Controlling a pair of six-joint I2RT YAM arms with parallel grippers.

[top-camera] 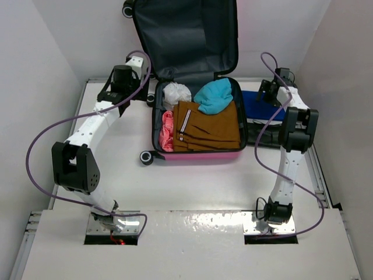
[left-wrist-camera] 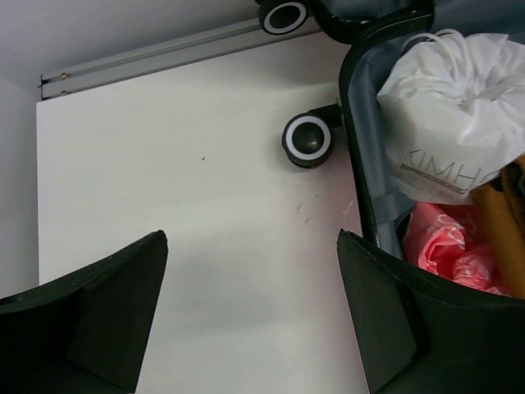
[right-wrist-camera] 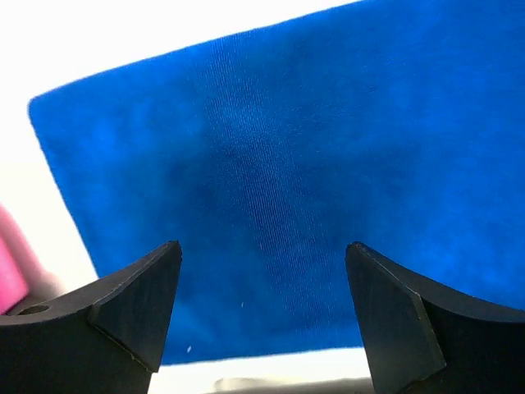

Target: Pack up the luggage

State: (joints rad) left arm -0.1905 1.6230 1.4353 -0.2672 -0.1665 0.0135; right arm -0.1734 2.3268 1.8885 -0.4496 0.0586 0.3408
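Left gripper (left-wrist-camera: 253, 243), spread and empty, has the open hot-pink hard-shell suitcase (top-camera: 186, 35) beside its right finger. Right gripper (right-wrist-camera: 262, 248), likewise spread, hovers over a flat blue cloth (right-wrist-camera: 287, 123).

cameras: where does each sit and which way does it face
top external: above and behind the robot, looking down on the open luggage; left arm and right arm show.
left wrist: on the left arm, facing at a slant toward a wheel and white bag; open left claw shows.
right wrist: on the right arm, facing down at blue cloth; open right claw shows.
shared: top and left wrist both see the white bag.
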